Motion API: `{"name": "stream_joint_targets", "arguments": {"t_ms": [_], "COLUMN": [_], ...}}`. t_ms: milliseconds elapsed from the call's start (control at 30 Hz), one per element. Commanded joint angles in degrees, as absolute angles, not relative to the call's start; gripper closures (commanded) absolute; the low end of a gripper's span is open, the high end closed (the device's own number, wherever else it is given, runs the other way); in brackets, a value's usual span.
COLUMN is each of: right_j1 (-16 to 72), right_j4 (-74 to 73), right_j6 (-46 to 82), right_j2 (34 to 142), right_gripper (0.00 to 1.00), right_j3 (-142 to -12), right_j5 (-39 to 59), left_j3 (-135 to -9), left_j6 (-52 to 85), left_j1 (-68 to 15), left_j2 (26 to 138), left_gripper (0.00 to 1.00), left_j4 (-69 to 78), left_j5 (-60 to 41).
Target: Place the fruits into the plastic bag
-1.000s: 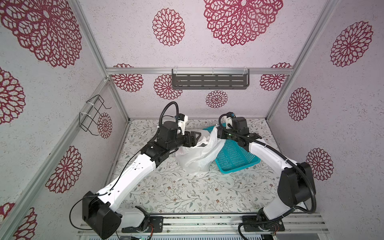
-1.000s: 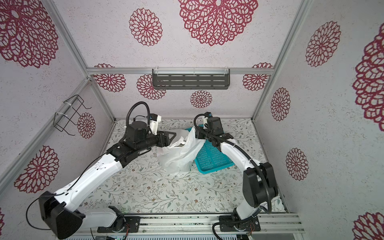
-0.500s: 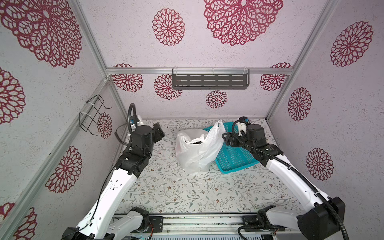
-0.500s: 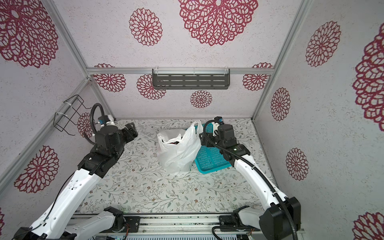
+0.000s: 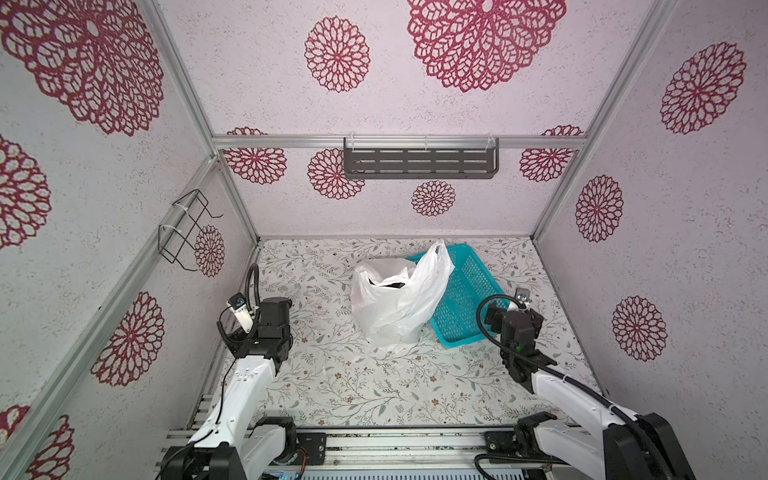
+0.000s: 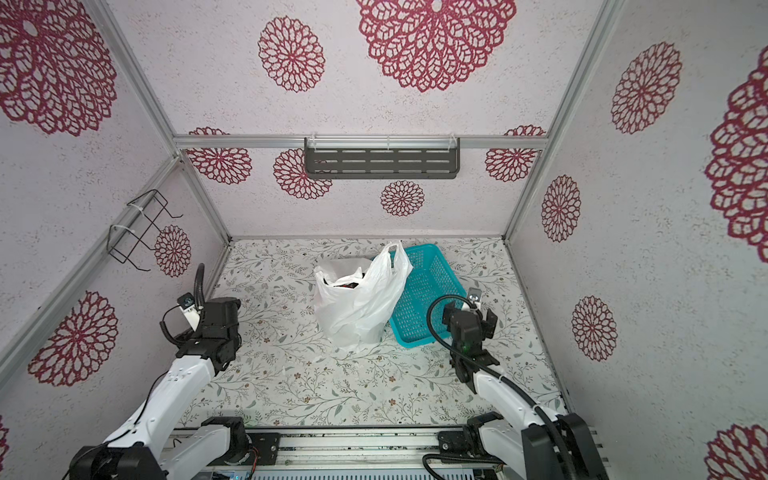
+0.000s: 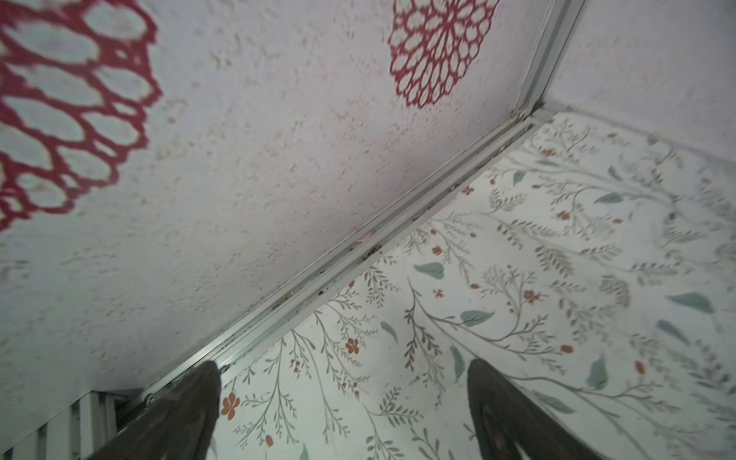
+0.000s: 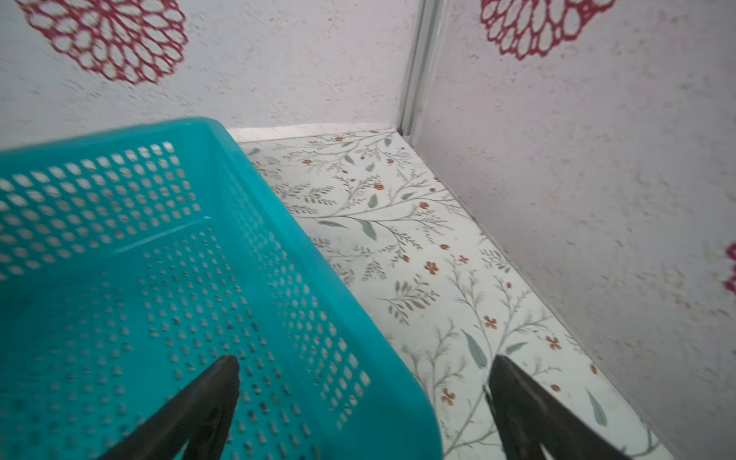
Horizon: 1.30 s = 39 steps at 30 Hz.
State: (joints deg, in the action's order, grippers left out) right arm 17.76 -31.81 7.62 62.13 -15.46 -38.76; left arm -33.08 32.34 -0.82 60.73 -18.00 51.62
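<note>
The plastic bag (image 5: 395, 307) (image 6: 357, 311) stands by itself mid-table, white and crinkly, with one loop handle sticking up. At its open mouth dark pieces of the fruits (image 5: 390, 285) show, with a bit of red among them (image 6: 348, 284); the rest are hidden inside. My left gripper (image 7: 342, 368) is open over bare floral table by the left wall, well left of the bag. My right gripper (image 8: 366, 362) is open and empty above the near right corner of the teal basket (image 8: 159, 278), right of the bag. Neither touches the bag.
The teal perforated basket (image 5: 465, 291) (image 6: 424, 291) lies tilted behind and right of the bag, with nothing showing in it. A grey slotted shelf (image 5: 419, 164) hangs on the back wall and a wire rack (image 5: 187, 228) on the left wall. A metal rail (image 5: 395, 442) runs along the front.
Both grippers let go of the bag's top, opened wide and drew back toward the front, left arm to the left wall, right arm to the right. The bag now stands alone.
</note>
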Motion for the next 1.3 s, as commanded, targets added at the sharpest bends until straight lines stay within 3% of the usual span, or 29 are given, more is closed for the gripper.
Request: {"name": "stream_joint_targets", "arguments": {"t_ms": [0,267,433,533,700,833,900,1267], "right_j1": [17.3,15.2,9.8,4.4,2.3,0.0,0.0,0.9], "right_j4": [-51.1,-59.9,-69.9,-78.4,-71.4,-71.0,-70.8,-68.1], "right_j6": [0.0,0.4,-2.0,0.7,-0.4,1.2,1.3,0.2], "right_j2": [64.4,74.1,79.5,88.3,87.7,87.9,88.0,88.0], "right_gripper": [0.01,0.01,0.01,0.01,0.01,0.01,0.01,0.01], "right_j3": [-14.8,-11.3,-10.5,-10.3,-13.0,-13.3,-13.4,-14.9], "right_j5": [-47.8,-42.8,-30.0,-21.7,-10.5,-7.2,-7.4,-7.1], "left_j3": [-32.8,-29.4,-29.2,-30.8,-31.0,-21.5,-24.0,-23.7], "left_j6": [33.3,27.0,17.5,14.5,11.4,9.0,10.4,9.6], "left_j1": [-0.3,-0.3,0.0,0.8,2.8,5.0,4.8,5.0], "left_j2": [63.8,73.7,79.2,82.2,83.8,90.5,88.0,89.2], "left_gripper": [0.03,0.03,0.03,0.03,0.03,0.03,0.03,0.03], "left_j4": [-9.4,10.9,25.6,29.1,32.6,58.1,48.5,51.6], "left_j5": [53.1,48.3,43.6,38.8,31.3,23.4,23.1,23.1]}}
